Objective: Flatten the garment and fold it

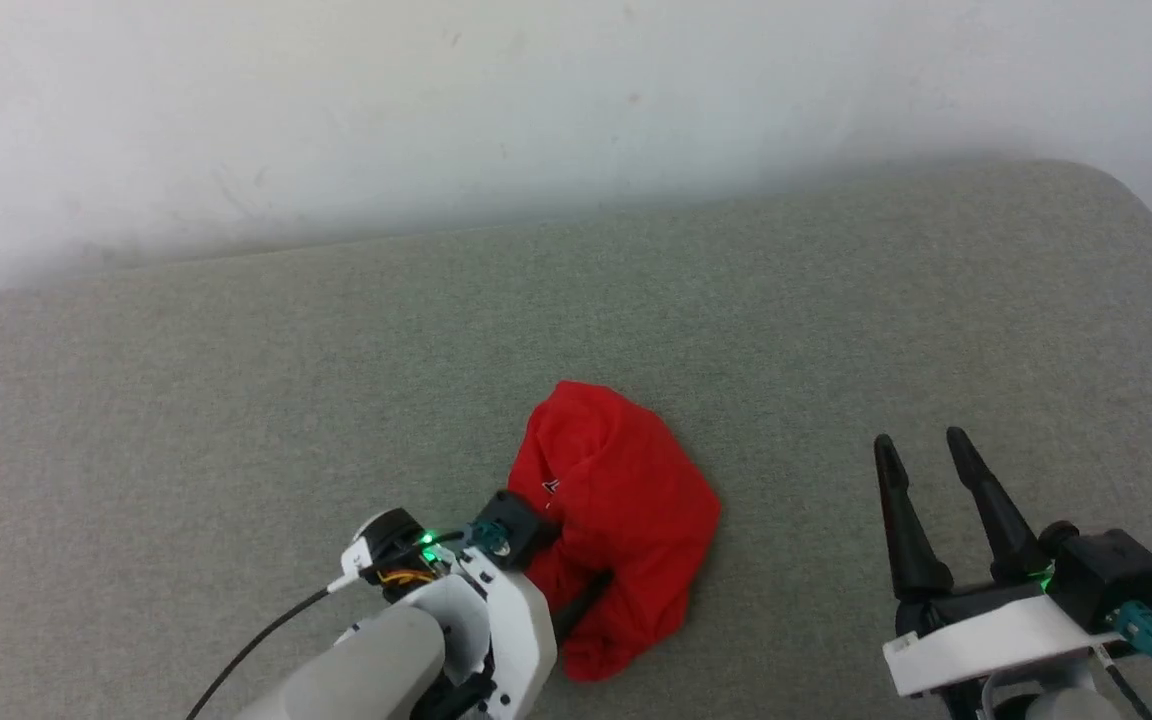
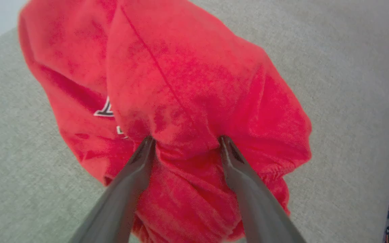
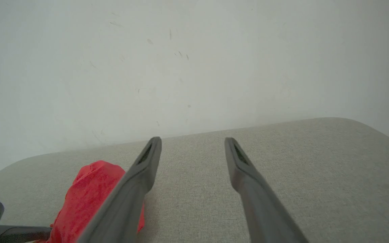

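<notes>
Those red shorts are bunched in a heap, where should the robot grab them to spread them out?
Probably the near edge of the shorts, coming low from the robot's side: the folds gather there, and the left pincer stands open with fingers spread across one. The right edge lies loose on the grey cushion; the open right pincer could take it from that side.

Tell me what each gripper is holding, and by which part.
Nothing is held. The left gripper stands open, fingertips against the bunched red garment; the right gripper is open and empty, apart from it.
</notes>
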{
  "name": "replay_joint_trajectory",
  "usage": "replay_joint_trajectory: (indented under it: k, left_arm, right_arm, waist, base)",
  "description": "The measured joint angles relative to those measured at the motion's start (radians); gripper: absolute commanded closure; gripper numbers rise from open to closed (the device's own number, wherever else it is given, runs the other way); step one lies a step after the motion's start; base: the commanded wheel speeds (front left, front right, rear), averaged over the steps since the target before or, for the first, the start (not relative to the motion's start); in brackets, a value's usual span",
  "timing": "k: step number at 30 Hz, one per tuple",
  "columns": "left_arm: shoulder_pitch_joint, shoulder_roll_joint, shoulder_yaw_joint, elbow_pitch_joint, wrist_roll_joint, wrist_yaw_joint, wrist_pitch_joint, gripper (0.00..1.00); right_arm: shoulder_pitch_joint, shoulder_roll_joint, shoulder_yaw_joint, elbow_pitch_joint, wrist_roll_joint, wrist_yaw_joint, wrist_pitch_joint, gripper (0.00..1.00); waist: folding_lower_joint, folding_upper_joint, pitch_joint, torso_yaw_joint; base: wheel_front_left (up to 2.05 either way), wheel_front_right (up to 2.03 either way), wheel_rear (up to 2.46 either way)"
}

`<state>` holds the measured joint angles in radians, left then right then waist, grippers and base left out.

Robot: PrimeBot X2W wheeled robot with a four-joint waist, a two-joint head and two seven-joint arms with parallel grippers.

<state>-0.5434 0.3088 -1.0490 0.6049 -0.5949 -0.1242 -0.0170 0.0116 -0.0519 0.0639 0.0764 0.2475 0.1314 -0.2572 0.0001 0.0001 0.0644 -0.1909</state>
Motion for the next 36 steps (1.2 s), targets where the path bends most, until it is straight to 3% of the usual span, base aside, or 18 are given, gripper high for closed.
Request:
replay_joint_trajectory:
  k: [4, 9, 17, 22, 27, 36]
  left_arm:
    - [-0.002, 0.008, 0.035, -0.016, -0.023, 0.007, -0.046, 0.00]
    - [0.013, 0.039, 0.098, -0.101, -0.066, 0.069, -0.086, 0.00]
    - [0.178, 0.151, 0.305, -0.275, -0.118, 0.306, -0.228, 0.00]
    - [0.350, 0.172, 0.420, -0.462, -0.052, 0.397, -0.239, 0.00]
    - [0.500, 0.150, 0.498, -0.605, 0.060, 0.406, -0.240, 0.00]
    - [0.619, 0.072, 0.540, -0.630, 0.133, 0.364, -0.240, 0.00]
  right_arm:
    - [0.017, 0.000, -0.012, 0.010, 0.000, 0.000, 0.000, 0.00]
    - [0.044, 0.000, -0.034, 0.021, -0.002, 0.000, 0.000, 0.00]
    - [0.082, 0.000, -0.059, 0.036, -0.014, 0.000, 0.000, 0.00]
    - [0.103, 0.000, -0.063, 0.037, -0.023, 0.000, 0.000, 0.00]
    - [0.110, 0.000, -0.063, 0.031, -0.026, 0.000, 0.000, 0.00]
    - [0.116, 0.000, -0.053, 0.031, -0.023, 0.000, 0.000, 0.00]
  waist:
    - [-0.0001, 0.0000, -0.019, 0.021]
    - [-0.0001, 0.0000, -0.059, 0.071]
    - [-0.0003, 0.0000, -0.138, 0.170]
    - [-0.0003, 0.0000, -0.165, 0.224]
    - [-0.0003, 0.0000, -0.170, 0.264]
    - [-0.0002, 0.0000, -0.153, 0.273]
  base:
    - [0.00, 0.00, 0.00]
    - [0.00, 0.00, 0.00]
    - [0.00, 0.00, 0.00]
    - [0.00, 0.00, 0.00]
    - [0.00, 0.00, 0.00]
    - [0.00, 0.00, 0.00]
